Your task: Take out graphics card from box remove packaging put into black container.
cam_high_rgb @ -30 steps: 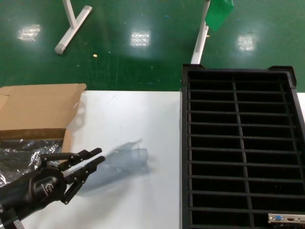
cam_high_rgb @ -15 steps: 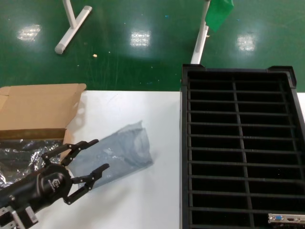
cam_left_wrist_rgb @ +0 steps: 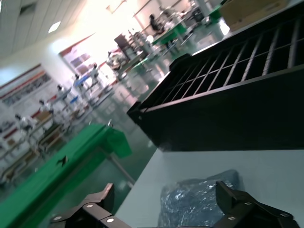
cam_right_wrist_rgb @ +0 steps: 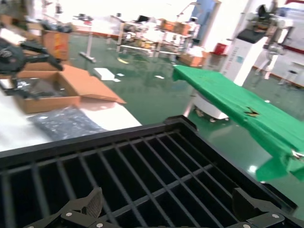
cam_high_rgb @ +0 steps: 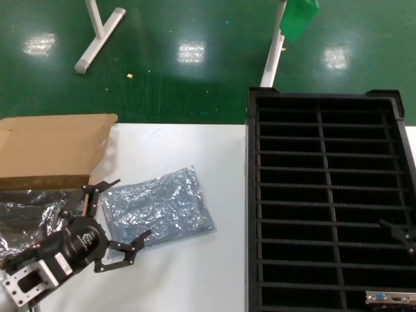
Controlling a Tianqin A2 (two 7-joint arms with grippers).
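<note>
Lying flat, packaging (cam_high_rgb: pixel 158 206) angled toward box (cam_high_rgb: pixel 49 153)

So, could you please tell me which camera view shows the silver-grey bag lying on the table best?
The head view: the packaging lies flat and whole on the white table, just ahead of the left gripper. The left wrist view shows only part of it between the open jaws; the right wrist view shows it small and far off.
</note>
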